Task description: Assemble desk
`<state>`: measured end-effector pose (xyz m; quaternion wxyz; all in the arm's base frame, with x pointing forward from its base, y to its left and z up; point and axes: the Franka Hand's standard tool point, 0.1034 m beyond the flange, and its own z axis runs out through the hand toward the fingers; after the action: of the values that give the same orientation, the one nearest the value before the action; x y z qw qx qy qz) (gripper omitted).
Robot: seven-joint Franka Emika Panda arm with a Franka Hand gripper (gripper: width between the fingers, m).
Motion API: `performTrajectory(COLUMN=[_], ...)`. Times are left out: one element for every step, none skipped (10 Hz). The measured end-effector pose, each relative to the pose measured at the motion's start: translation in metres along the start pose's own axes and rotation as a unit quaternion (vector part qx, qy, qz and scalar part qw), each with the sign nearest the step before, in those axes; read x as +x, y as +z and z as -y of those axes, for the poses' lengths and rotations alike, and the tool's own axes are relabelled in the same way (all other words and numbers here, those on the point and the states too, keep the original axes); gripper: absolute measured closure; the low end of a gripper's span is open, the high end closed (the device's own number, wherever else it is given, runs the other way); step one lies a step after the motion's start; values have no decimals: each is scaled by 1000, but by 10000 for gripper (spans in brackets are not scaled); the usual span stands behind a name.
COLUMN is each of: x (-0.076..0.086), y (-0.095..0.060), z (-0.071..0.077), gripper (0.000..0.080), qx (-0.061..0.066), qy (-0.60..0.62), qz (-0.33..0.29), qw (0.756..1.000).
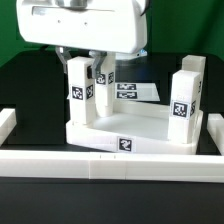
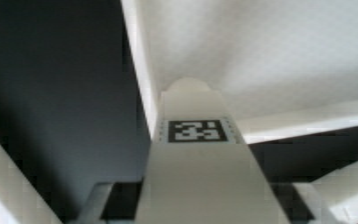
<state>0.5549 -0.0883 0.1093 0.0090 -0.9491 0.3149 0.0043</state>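
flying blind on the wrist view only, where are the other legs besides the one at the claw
Observer: The left leg stands upright right beside the claw, just behind the held leg in the exterior view.
Operator: and the rest
Observer: The near right leg stands at the exterior view's right, with the far right leg just behind it.
Operator: anything in front of the tabletop
Observer: A long white rail runs across in front of it.
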Motion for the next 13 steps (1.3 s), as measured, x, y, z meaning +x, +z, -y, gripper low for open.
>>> performTrajectory(x=[0,1,2,2,2,2,2,2,2,1,1,1,0], y=[0,0,0,0,0,1,1,1,1,1,1,1,2], z=[-1,-2,-2,-2,-2,-2,-2,-2,-1,1,1,1,1], gripper=[511,511,511,511,511,511,511,511,511,509,509,410,410], qx=[0,7,15,17,19,19,19,19,19,19,19,19,18], qy=[54,96,161,210,246,266,310,342,376,411,423,413,398], qz=[0,2,5,6,8,8,9,10,10,11,11,11,11], qw=[999,995,987,978,969,964,951,939,926,911,906,910,917])
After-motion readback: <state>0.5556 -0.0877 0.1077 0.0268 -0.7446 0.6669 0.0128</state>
